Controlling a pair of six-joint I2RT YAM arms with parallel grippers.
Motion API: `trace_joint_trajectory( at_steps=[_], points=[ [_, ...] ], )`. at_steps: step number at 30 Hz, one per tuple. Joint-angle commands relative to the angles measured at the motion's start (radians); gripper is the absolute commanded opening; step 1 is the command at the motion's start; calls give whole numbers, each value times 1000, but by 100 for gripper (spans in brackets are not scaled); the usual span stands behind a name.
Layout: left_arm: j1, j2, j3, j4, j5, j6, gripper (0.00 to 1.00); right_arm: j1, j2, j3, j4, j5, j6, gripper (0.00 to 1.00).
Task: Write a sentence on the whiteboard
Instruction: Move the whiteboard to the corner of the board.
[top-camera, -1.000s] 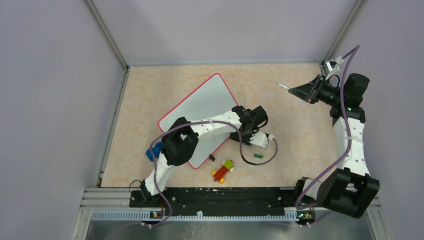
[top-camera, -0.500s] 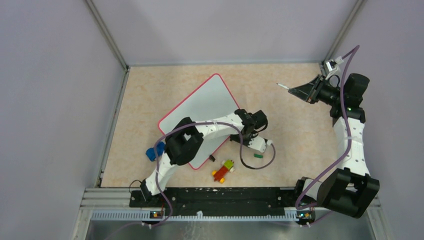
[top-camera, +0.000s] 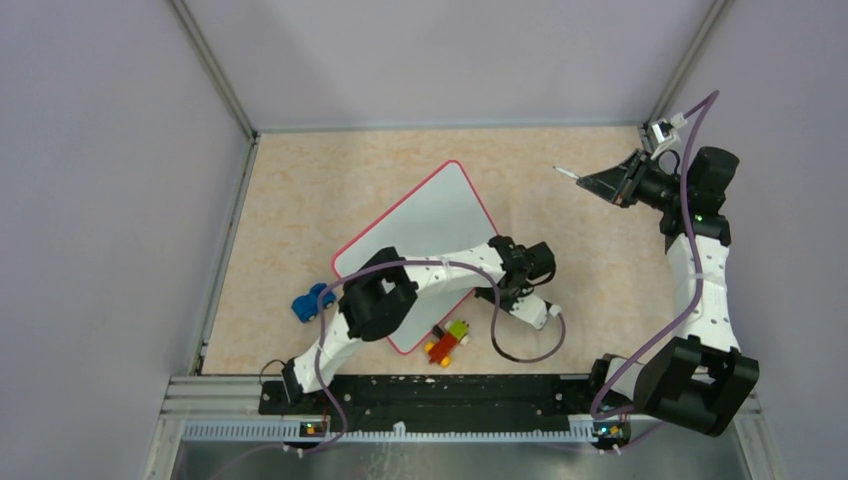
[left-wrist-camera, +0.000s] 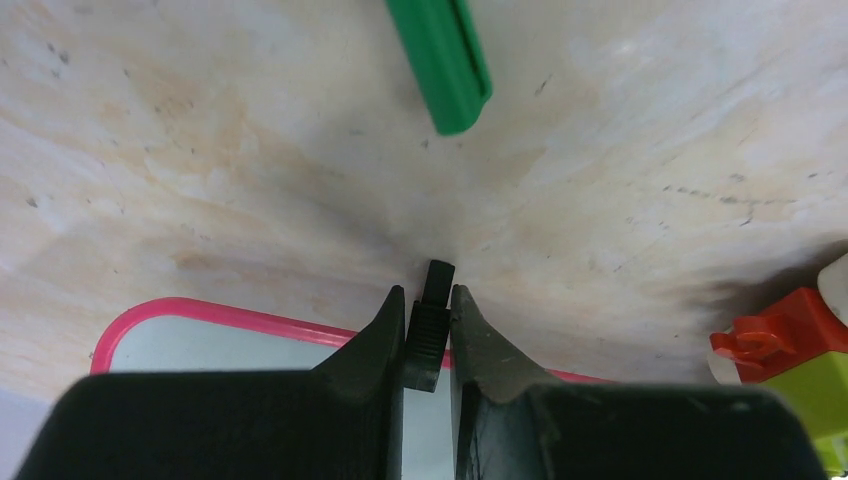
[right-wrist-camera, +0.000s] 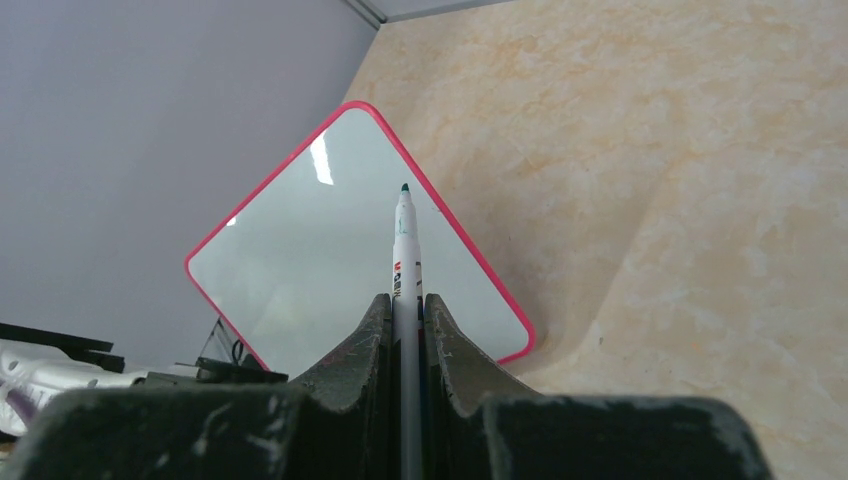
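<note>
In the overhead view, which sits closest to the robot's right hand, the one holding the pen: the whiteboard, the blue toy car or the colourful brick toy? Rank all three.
1. The whiteboard, mid-table, to the left of the right hand.
2. The colourful brick toy, near the front edge.
3. The blue toy car, far left.

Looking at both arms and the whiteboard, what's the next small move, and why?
Probably finish pulling the whiteboard into place with the left gripper. The board looks blank. The uncapped marker is clamped in the right gripper but held off to the board's right. The left gripper is shut on a black tab at the board's edge, dragging it to the right and toward the front edge.
</note>
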Motion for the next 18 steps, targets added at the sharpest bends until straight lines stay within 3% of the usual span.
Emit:
trace_joint_trajectory(
  at_steps=[1,6,9,16,18],
  points=[
    [-56,21,64,45,60,-46,12,-6,-31,0,24,-18,-11,0],
    [-83,26,68,62,49,-44,19,-6,-36,1,7,-16,-30,0],
    [-82,16,78,62,29,-67,41,-6,-36,7,-16,-13,-52,0],
    [-71,-116,75,76,43,-140,75,-5,-19,41,-34,-4,-67,0],
    [-69,-161,66,85,45,-174,95,-5,-9,66,-36,2,-66,0]
  ],
)
